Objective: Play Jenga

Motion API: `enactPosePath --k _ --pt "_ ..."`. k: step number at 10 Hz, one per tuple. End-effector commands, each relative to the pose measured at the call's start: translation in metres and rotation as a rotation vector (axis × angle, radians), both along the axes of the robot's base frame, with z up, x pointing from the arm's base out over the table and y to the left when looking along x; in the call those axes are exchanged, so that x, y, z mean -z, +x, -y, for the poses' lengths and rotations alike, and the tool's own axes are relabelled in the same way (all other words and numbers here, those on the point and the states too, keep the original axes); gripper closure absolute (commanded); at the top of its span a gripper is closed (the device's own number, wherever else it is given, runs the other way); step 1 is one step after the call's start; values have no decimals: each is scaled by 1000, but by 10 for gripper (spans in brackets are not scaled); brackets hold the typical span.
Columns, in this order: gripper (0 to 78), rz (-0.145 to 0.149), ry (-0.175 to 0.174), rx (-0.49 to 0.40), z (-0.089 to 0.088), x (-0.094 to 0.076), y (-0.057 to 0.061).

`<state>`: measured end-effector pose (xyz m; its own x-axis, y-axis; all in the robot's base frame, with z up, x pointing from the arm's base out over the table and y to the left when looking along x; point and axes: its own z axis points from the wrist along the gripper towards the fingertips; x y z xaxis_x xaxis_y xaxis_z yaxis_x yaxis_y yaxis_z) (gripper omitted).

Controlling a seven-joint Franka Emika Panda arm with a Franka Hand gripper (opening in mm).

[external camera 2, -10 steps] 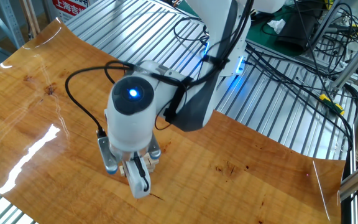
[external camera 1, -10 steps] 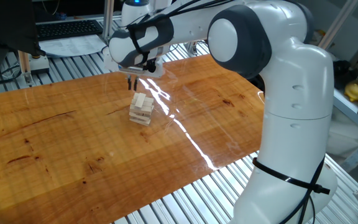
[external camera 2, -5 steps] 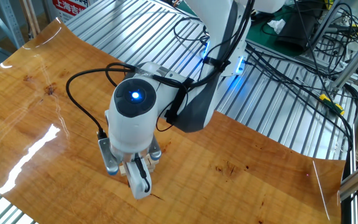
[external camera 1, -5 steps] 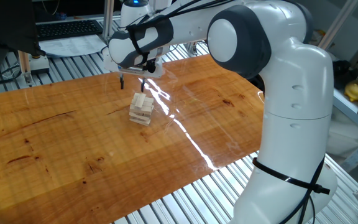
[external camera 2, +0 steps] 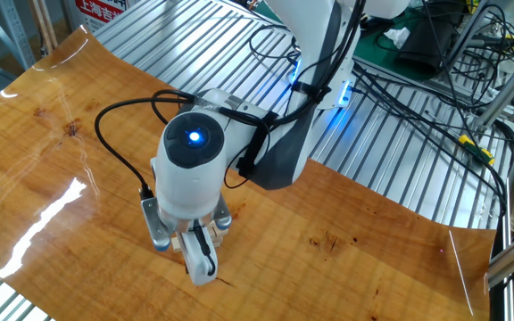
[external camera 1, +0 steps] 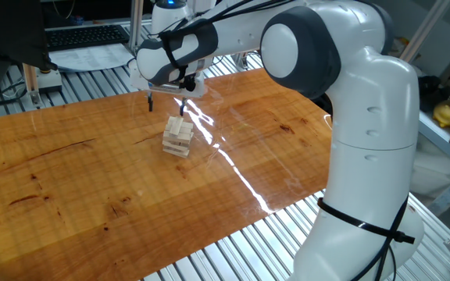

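The Jenga tower (external camera 1: 178, 135) is a short stack of pale wooden blocks on the wooden tabletop (external camera 1: 92, 179), left of centre in one fixed view. My gripper (external camera 1: 167, 101) hangs just above and slightly behind it, open, with one dark fingertip (external camera 1: 149, 104) out to the tower's left. Nothing is between the fingers. In the other fixed view the arm's wrist (external camera 2: 190, 169) covers the gripper, and only a sliver of pale wood (external camera 2: 178, 239) shows beneath it.
The wooden board lies on a slatted metal bench (external camera 1: 233, 250). A keyboard (external camera 1: 84, 35) and papers sit behind the board at the left. The robot's base (external camera 1: 366, 156) stands at the right edge. Cables (external camera 2: 418, 80) trail over the bench.
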<state>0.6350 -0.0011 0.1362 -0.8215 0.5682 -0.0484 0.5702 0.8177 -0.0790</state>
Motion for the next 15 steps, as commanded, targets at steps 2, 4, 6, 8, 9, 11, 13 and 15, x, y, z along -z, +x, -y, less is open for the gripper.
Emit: enactPosePath --k 2,4,6,8,9,11,13,15 --pt "1 -17 136 -109 39 31 8" --pt "1 -38 154 -129 39 30 9" --pt "1 -60 149 -161 38 32 5" --pt "1 -60 124 -148 28 31 -3" --pt "1 -62 102 -133 21 27 -6" --pt "1 -62 96 -109 12 23 -12" --pt "1 -59 86 -108 12 26 -15" --pt "1 -58 77 -110 12 28 -16"
